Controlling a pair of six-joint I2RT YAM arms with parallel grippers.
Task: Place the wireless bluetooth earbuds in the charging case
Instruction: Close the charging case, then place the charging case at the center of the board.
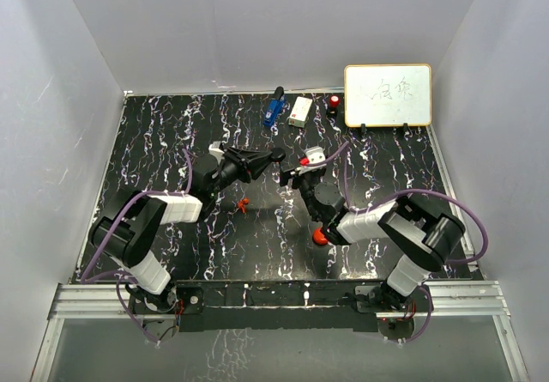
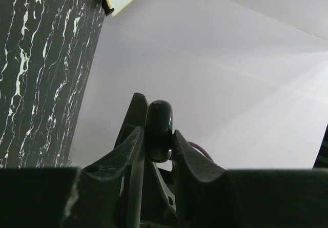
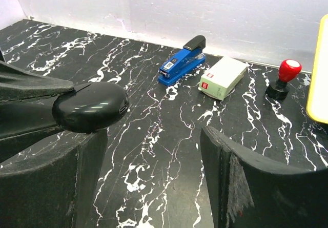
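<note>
Left gripper point(image 2: 156, 141) clamps black charging case point(image 2: 159, 118) aloft, its end poking rightward. Right gripper point(image 3: 154, 141) gapes empty just right of it. Red earbud point(image 1: 244, 203) lies on desk point(image 1: 386, 193), near-left of both.

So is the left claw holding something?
Yes, the left gripper pinches a glossy black case between its fingers.

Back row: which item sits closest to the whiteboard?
The red-topped stamp, standing upright right next to the whiteboard and its yellow edge. The white box and blue stapler lie further from it, the stapler furthest.
</note>
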